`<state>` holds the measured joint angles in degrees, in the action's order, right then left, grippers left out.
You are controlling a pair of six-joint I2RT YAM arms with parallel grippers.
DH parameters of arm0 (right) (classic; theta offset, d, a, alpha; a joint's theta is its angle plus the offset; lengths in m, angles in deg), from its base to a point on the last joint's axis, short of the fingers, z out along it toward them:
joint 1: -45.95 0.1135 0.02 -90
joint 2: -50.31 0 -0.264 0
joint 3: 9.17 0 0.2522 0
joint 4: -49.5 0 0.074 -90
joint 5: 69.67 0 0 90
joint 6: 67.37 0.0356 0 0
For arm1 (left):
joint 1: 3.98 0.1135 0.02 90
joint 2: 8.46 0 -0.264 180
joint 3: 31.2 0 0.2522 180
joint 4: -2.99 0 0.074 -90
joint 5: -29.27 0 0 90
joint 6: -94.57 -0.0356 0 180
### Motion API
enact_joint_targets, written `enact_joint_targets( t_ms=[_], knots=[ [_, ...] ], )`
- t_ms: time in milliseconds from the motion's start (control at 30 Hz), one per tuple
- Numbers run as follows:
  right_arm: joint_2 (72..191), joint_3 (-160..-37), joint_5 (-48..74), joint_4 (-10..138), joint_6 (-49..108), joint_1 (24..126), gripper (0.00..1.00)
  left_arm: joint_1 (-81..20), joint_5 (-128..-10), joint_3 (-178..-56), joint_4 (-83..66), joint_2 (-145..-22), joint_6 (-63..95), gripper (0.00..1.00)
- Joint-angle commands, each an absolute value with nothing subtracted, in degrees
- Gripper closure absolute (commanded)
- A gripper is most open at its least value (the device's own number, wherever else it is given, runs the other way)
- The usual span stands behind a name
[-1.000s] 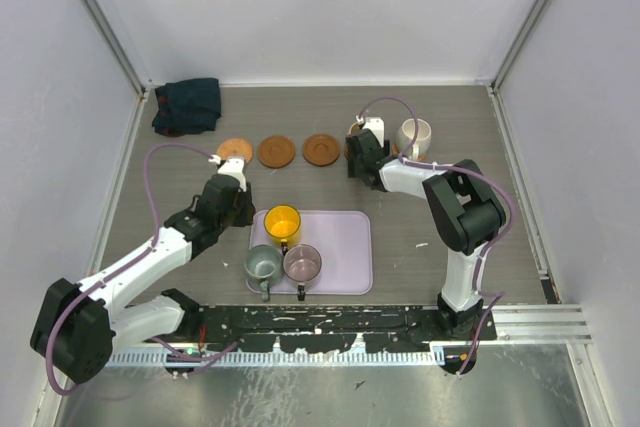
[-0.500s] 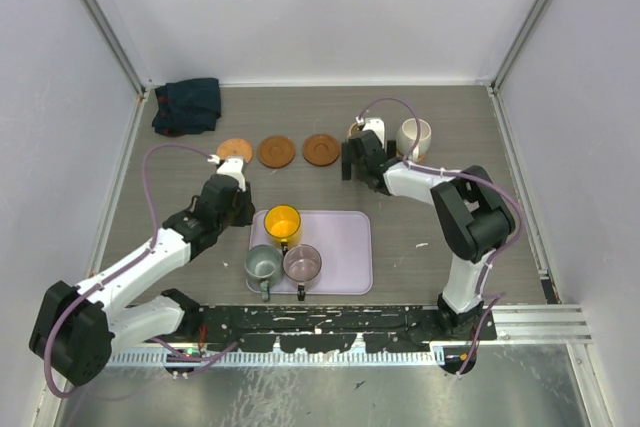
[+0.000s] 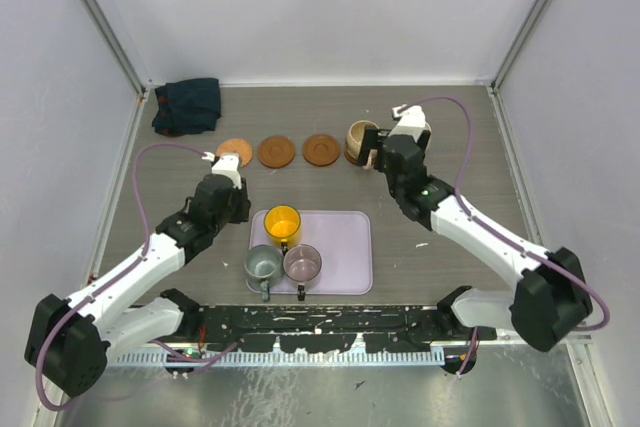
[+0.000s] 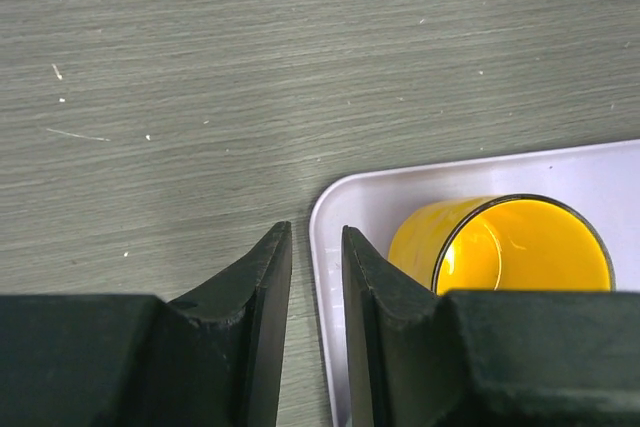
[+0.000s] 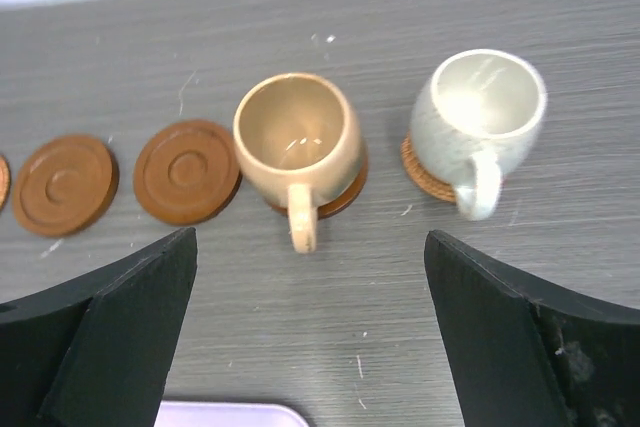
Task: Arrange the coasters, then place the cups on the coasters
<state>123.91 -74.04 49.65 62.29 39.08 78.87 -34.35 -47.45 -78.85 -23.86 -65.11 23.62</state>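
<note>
Hovering over the far side of the worktop (image 3: 450, 107), the right gripper (image 5: 308, 242) has its jaws spread wide with nothing between them. In its wrist view, toward the upper middle, the tan cup (image 5: 297, 137) stands upright on a dark brown coaster (image 5: 348, 195), handle toward the camera. Just to the right, the cream cup (image 5: 480, 107) sits on a woven orange-tan coaster (image 5: 422, 172). To the left lie two bare dark brown coasters (image 5: 187, 170) (image 5: 65, 184), side by side.

From above, another woven coaster (image 3: 234, 151) ends that row at the left. Lower in the frame, the lilac tray (image 3: 340, 237) carries the yellow cup (image 3: 283, 222), the grey-green cup (image 3: 263, 264) and the purplish cup (image 3: 302, 263). The left gripper (image 4: 315, 237) sits at the tray's upper left corner, its jaws only a narrow gap apart and clamped on nothing; the yellow cup is just to their right. A dark cloth (image 3: 187, 105) lies in the worktop's upper left corner.
</note>
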Motion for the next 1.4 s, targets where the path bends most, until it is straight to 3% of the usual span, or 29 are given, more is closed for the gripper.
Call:
enact_joint_targets(
  t_ms=[0,167,367,433,533,700,1067,1133,1167,1367],
  knots=[
    [117.44,-70.4,57.56,56.25,41.55,78.82,0.0,-34.39,-46.97,-82.52,-20.93,-63.41,22.93,0.72],
    [114.11,-68.89,48.06,57.59,36.53,78.82,0.01,-34.39,-48.33,-84.31,-21.42,-64.93,24.35,0.75],
    [113.78,-68.41,39.23,63.94,38.32,79.33,0.15,-34.37,-52.91,-85.62,-22.15,-68.88,24.97,0.91],
    [112.64,-67.07,38.11,64.73,39.2,80.84,0.19,-34.39,-55.59,-85.91,-22.2,-70.09,24.45,1.0],
    [110.97,-65.74,41.42,66.73,39.67,85.67,0.22,-34.39,-59.14,-85.83,-21.69,-71.19,24.14,1.0],
    [112.62,-67.87,49.16,74.86,40.49,96.36,0.26,-34.48,-60.88,-84.82,-21.83,-69.85,25.06,0.84],
    [114.26,-68.37,46.04,83.12,51.11,111.92,0.21,-34.5,-57.38,-78.33,-23.03,-55.7,27.69,0.74],
    [114.86,-68.37,45.19,83.13,53.72,114.71,0.16,-34.47,-56.59,-78.28,-24.0,-55.36,27.65,0.72],
    [115.34,-68.41,45.02,82.97,54.5,116.03,0.08,-34.48,-56.07,-78.27,-24.51,-55.47,27.68,0.71],
    [122.03,-71.34,49.97,83.7,58.14,124.83,0.01,-34.48,-54.67,-78.02,-27.4,-55.28,29.42,0.7]
  ],
)
